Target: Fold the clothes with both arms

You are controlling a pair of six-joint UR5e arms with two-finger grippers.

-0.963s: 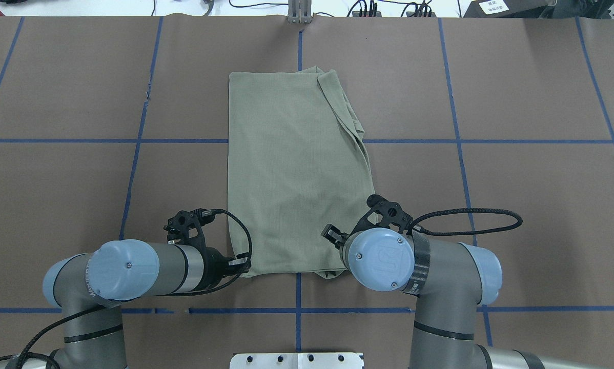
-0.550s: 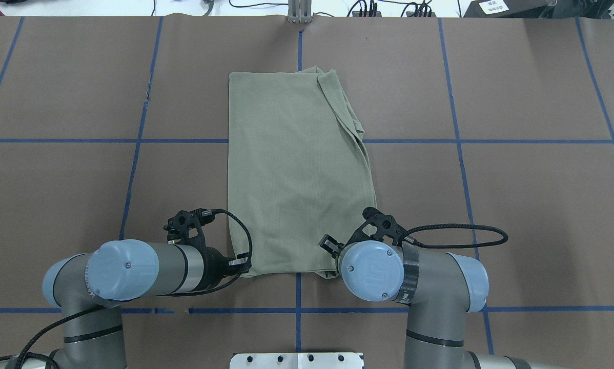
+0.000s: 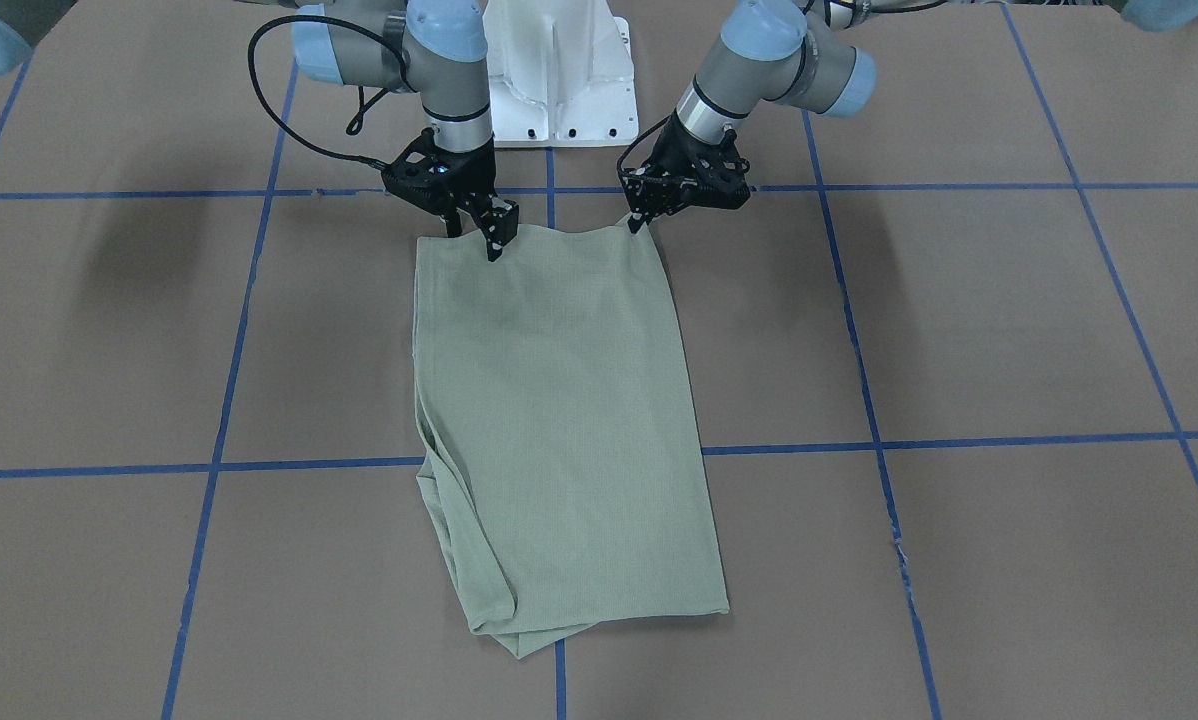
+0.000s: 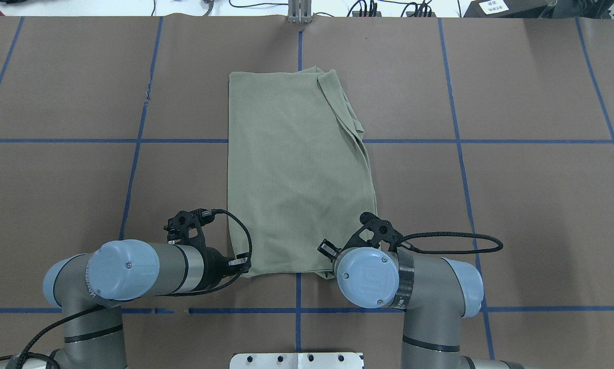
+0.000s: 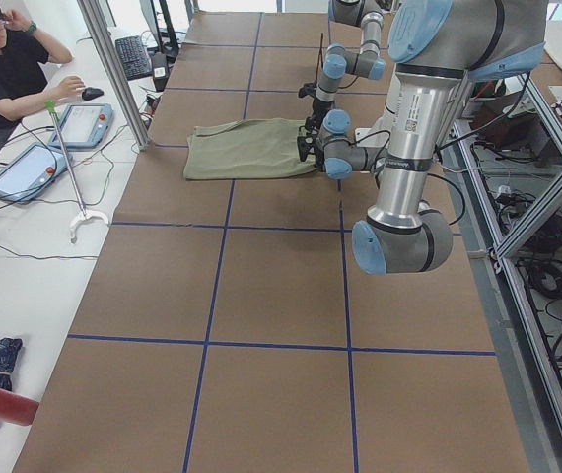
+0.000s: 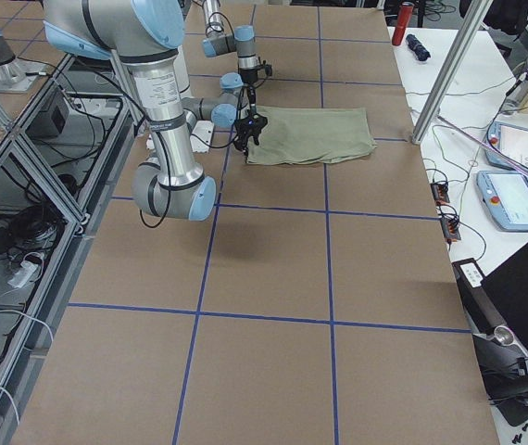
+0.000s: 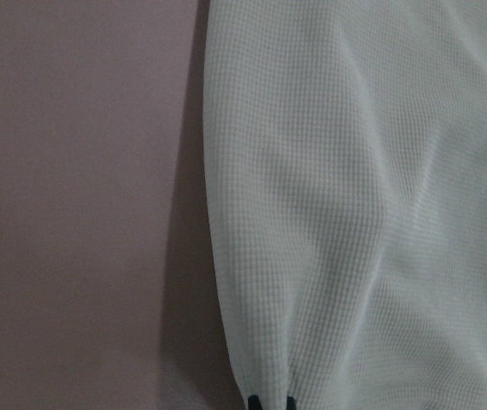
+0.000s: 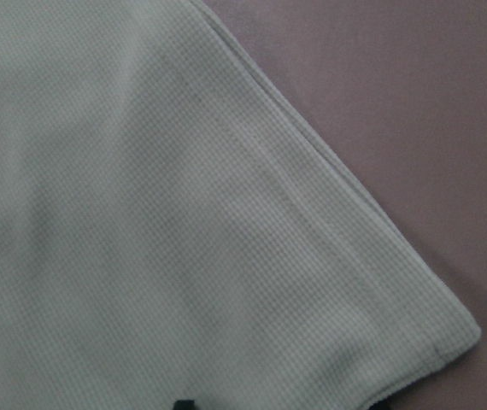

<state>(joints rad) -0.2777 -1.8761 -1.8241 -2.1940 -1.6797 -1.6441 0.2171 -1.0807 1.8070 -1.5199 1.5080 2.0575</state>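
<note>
- The shirt [image 4: 297, 169] is lying as a long folded strip in the middle of the table [image 4: 491, 205], running from the robot's edge toward the far side. Both grippers are sitting at its near corners.
- The left gripper [image 3: 637, 218] is looking pinched almost closed on the near left corner, with its fingertips [image 7: 253, 401] close together and the knit puckering toward them. It may be catching only the top layer, so a lift is risking leaving the lower layers behind.
- The right gripper [image 3: 474, 236] is standing wide open over the near right corner and holding nothing, its fingers [image 8: 184, 403] spread apart above the hem. If it is biting too shallow, the corner is liable to be slipping out.
- With one corner gripped and the other free, any pull now is threatening to skew the strip.
- The loose folded-in layer [image 4: 345, 110] along the far right edge is lying uneven, and carrying the near edge over it is likely to be spilling it out.
</note>
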